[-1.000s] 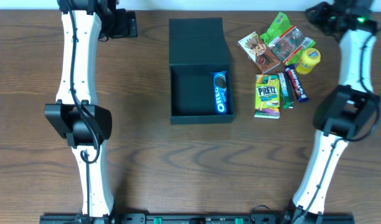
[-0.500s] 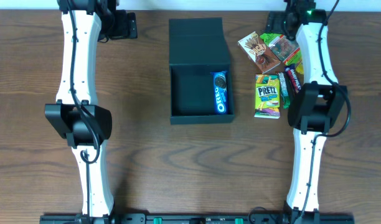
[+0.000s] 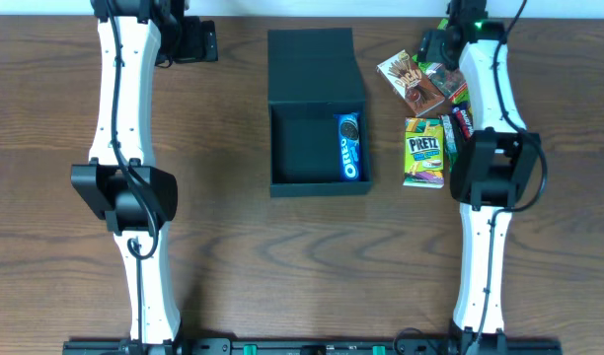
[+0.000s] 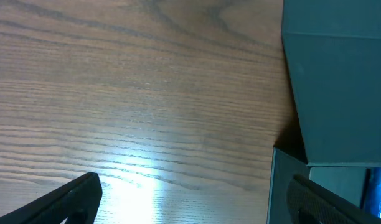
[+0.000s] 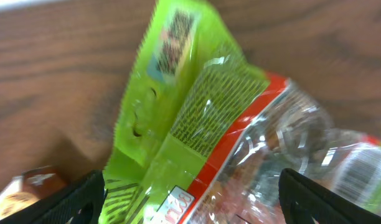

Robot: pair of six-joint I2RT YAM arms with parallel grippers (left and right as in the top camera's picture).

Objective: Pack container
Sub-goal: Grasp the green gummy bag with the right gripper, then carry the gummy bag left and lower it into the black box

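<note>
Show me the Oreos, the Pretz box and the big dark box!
Oreo pack (image 3: 350, 148): overhead view, middle of the blue wrapper.
Pretz box (image 3: 424, 151): overhead view, its printed front.
container (image 3: 311, 64): overhead view, open lid flap.

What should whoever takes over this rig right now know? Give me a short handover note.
Left gripper: open, empty, over bare table beside the container.
Right gripper: open, holding nothing, above the green packet in the snack pile right of the container.
Done: the container is open, with the Oreo pack inside along its right wall.
Left: the Pretz box, brown snack box, green packet and clear red-edged packet lie on the table, along with anything the right arm hides. Pack those, then probably shut the lid.
</note>
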